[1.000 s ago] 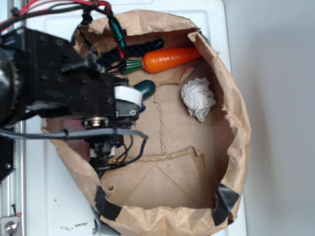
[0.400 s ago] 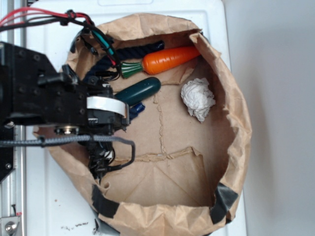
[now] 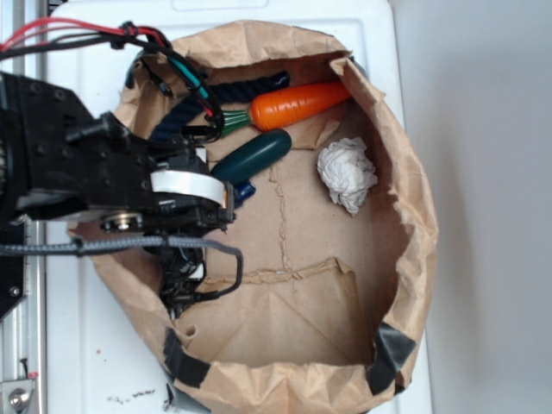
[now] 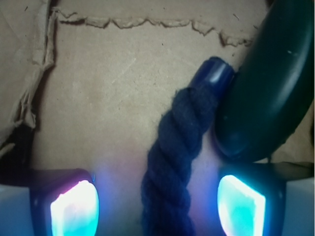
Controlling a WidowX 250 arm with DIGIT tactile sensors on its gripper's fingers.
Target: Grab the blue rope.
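Tool spread apart, one glowing fingertip on each side of the blue rope, neither touching it. Rope lying on the brown paper floor of the bag, glossy sealed end pressed against the dark green cucumber toy. From outside, rope curving along the bag's back wall behind the orange carrot. Crumpled white paper ball well apart, to the right. Bag resting on a white worktop.

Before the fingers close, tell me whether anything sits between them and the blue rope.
Nothing visible lies between them. The blue rope runs through the gap of the open gripper. The dark green toy touches the rope's glossy end, just ahead of one finger.
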